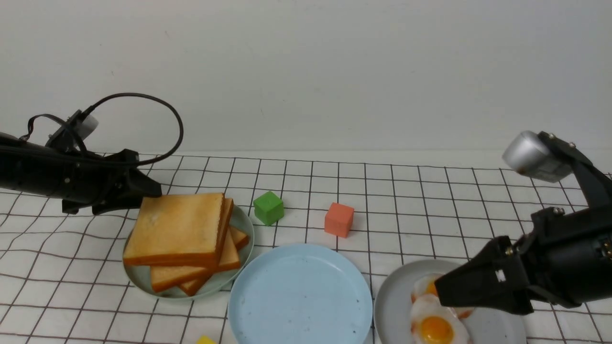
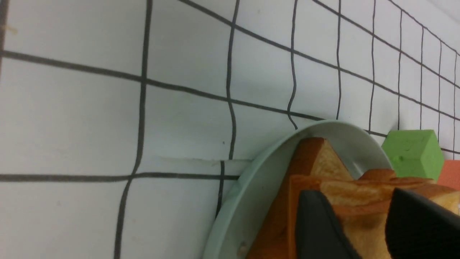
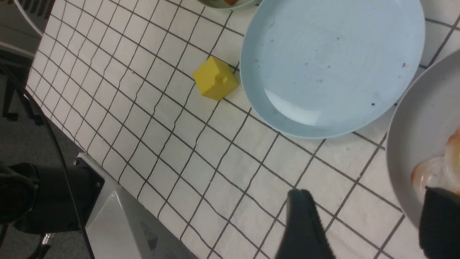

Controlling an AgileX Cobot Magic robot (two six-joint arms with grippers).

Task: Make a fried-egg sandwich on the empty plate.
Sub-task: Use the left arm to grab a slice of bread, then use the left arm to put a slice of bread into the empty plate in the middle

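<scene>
The empty plate [image 1: 300,296] [image 3: 334,61], pale blue, lies at the front centre. To its left a sage-green plate [image 1: 245,219] [image 2: 258,187] holds a stack of toast slices [image 1: 177,229] [image 2: 363,230]. My left gripper [image 1: 152,192] [image 2: 354,194] reaches the top slice's far-left corner, with a finger on either side of the slice. Contact does not show. A grey plate [image 1: 397,301] [image 3: 413,126] at the front right holds two fried eggs [image 1: 435,328] [image 3: 431,172]. My right gripper [image 1: 441,291] [image 3: 364,192] hovers open over that plate's left rim, one finger above the eggs.
A green cube [image 1: 268,208] [image 2: 413,153] and an orange-red cube [image 1: 339,219] stand behind the blue plate. A yellow cube [image 1: 205,340] [image 3: 215,78] sits well in from the table's front edge, left of the blue plate. A checked cloth covers the table.
</scene>
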